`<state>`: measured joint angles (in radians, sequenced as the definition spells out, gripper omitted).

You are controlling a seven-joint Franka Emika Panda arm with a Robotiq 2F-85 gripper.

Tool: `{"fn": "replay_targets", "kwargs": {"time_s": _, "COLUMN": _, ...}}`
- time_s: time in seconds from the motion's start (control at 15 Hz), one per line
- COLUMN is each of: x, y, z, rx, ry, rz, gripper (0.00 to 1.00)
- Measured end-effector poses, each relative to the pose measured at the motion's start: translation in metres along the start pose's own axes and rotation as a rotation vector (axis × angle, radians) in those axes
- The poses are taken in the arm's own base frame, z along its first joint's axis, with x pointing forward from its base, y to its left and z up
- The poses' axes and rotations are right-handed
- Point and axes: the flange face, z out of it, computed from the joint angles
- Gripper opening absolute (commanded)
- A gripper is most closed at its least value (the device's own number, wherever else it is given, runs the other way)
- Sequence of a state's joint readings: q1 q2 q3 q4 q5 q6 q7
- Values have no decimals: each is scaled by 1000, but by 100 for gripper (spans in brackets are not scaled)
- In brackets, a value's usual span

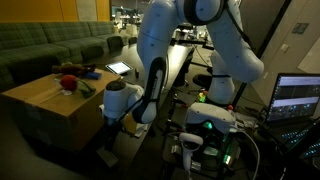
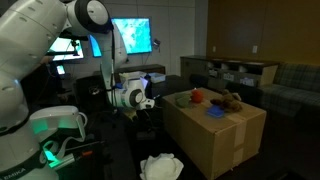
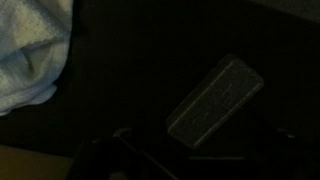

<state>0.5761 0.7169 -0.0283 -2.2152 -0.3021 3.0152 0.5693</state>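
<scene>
My gripper [image 1: 110,120] hangs low beside a cardboard box [image 1: 45,105], just off its near side, and it also shows in the exterior view [image 2: 148,104]. Its fingers are open, and I see nothing in them. On the box [image 2: 215,140] lie a red object [image 2: 198,97], a brown plush toy [image 2: 231,100] and a blue flat item [image 2: 215,113]. The wrist view is very dark. It shows a dark rectangular object [image 3: 213,100] below me and a white cloth [image 3: 28,50] at the upper left.
A white cloth [image 2: 160,167] lies on the dark table in front of the box. A green sofa [image 1: 45,45] stands behind the box. A laptop [image 1: 297,97] and the robot's lit base [image 1: 210,125] are to the side. A screen [image 2: 132,36] glows at the back.
</scene>
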Motion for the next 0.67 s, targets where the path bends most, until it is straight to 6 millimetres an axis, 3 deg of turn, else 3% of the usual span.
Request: {"fn": "replay_targets", "kwargs": {"time_s": 0.67, "x": -39, "y": 57, "z": -155, "rx": 23, "ry": -44, "rz": 29, "gripper": 100}}
